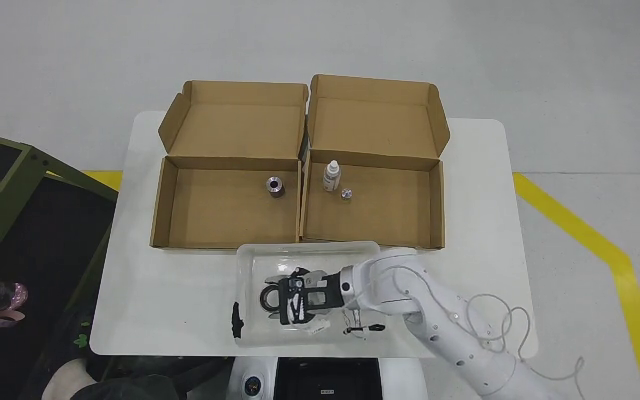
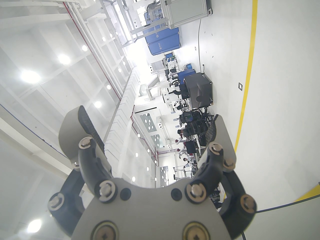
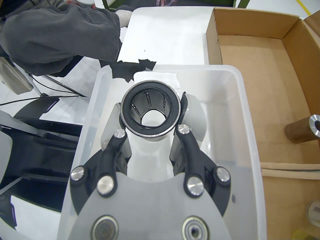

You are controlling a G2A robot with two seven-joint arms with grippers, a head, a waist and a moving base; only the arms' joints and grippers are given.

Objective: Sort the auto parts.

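Right gripper [image 3: 151, 111]: clenched on the bearing, a finger [image 3: 192, 111] pressed to each side of the barrel; it was over the bin.
Bearing [image 3: 136, 101]: caught between the fingertips, open end facing back at the wrist, black ring round its mouth, ball tracks showing down the bore. From above it was a dark ring [image 1: 272, 297] at the gripper's [image 1: 285, 300] tip. The fingers covered its sides, and I couldn't tell if it touched the floor.
Bin [image 3: 225, 69]: clear plastic, below the gripper. White paper [image 3: 155, 78] lay on its floor just ahead of the fingertips, and a torn black scrap [image 3: 130, 69] sat on the rim beyond that. From above, small pieces [image 1: 360, 325] lay under the wrist, too small to name.
Left box [image 3: 250, 23]: cardboard, just past the bin wall at the gripper's side. A metal bush [image 3: 303, 129] lay inside, cut off at the frame edge.
Right box [image 1: 400, 215]: beside the left one [image 1: 215, 210], farther back along the arm. It held a white bottle [image 1: 331, 176] and a small metal piece [image 1: 347, 192] just beside it, hard to make out.
Left gripper [image 2: 150, 116]: fingers spread wide, nothing between them, aimed out at the hall.
Table [image 1: 480, 200]: white, under the bin and both boxes.
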